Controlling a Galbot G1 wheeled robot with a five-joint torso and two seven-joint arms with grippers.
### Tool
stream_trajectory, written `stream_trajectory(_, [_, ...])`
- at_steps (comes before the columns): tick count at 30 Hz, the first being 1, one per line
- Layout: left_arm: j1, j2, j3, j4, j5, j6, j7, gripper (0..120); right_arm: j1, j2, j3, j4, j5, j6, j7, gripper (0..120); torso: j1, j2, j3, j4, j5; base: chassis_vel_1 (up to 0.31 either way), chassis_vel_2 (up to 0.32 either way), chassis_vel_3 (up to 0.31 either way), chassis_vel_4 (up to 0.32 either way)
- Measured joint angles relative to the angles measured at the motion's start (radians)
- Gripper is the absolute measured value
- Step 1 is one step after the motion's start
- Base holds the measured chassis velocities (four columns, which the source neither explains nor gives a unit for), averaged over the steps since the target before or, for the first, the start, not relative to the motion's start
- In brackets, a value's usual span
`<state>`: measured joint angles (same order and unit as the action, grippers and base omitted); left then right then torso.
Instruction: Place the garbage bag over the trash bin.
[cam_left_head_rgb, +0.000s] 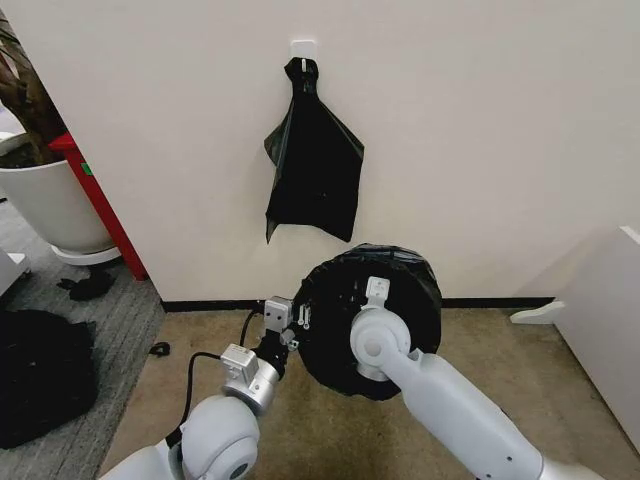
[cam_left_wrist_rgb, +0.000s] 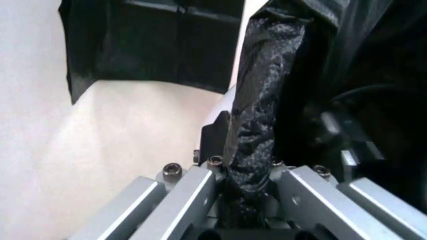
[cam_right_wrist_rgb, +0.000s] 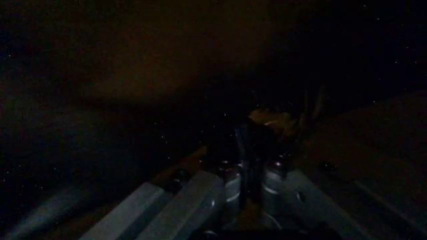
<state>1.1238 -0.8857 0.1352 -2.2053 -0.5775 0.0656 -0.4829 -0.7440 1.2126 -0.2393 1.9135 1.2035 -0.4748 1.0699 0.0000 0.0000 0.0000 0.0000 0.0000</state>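
Observation:
The garbage bag (cam_left_head_rgb: 405, 290) is a glossy black film stretched around a round, bucket-sized shape held up in front of the wall; the trash bin itself is hidden under it. My left gripper (cam_left_head_rgb: 290, 325) is at that shape's left edge. In the left wrist view the left gripper (cam_left_wrist_rgb: 247, 185) is shut on a twisted strand of the garbage bag (cam_left_wrist_rgb: 257, 100). My right gripper (cam_left_head_rgb: 376, 292) reaches into the round opening near its far edge. In the dark right wrist view the right gripper (cam_right_wrist_rgb: 248, 175) has its fingers close together on a thin dark strip of the film.
A knotted black bundle (cam_left_head_rgb: 313, 170) hangs from a wall hook above. A big white plant pot (cam_left_head_rgb: 50, 205) and a red panel (cam_left_head_rgb: 100, 210) stand at left, with a dark heap (cam_left_head_rgb: 40, 375) on the grey carpet. A white cabinet (cam_left_head_rgb: 610, 320) is at right.

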Motion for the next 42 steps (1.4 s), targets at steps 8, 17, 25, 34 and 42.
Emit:
stream_trajectory(8, [-0.007,-0.02,0.006,0.01,-0.112,0.043,-0.082,0,-0.02,-0.012,-0.02,0.084,0.021,0.0,0.017,0,0.0,0.0,0.0,0.0,0.0,0.0,0.0,0.0,0.0])
stream_trajectory(17, [-0.028,-0.032,0.003,0.027,-0.242,0.081,-0.183,0,-0.061,-0.048,-0.024,0.18,0.016,-0.016,-0.006,0,0.0,0.0,0.0,0.0,0.0001,0.0,0.0,0.0,0.0])
stream_trajectory(25, [-0.089,-0.046,-0.009,0.038,-0.437,0.115,-0.305,0,-0.141,-0.116,0.04,0.367,0.02,-0.045,-0.084,0,0.0,0.0,0.0,0.0,0.0002,0.0,0.0,0.0,0.0])
stream_trajectory(34, [-0.127,-0.059,-0.056,0.049,-0.713,0.132,-0.421,0,-0.447,-0.314,0.381,0.575,-0.107,0.072,-0.557,0,0.0,0.0,0.0,-0.0006,0.0003,0.0,0.0,0.0,0.0])
stream_trajectory(42, [-0.147,-0.092,-0.164,0.085,-0.941,0.116,-0.496,0,-0.576,-0.332,0.511,0.596,-0.08,0.184,-0.626,11,0.0,0.0,0.0,0.0002,0.0002,0.0,0.0,0.0,0.0])
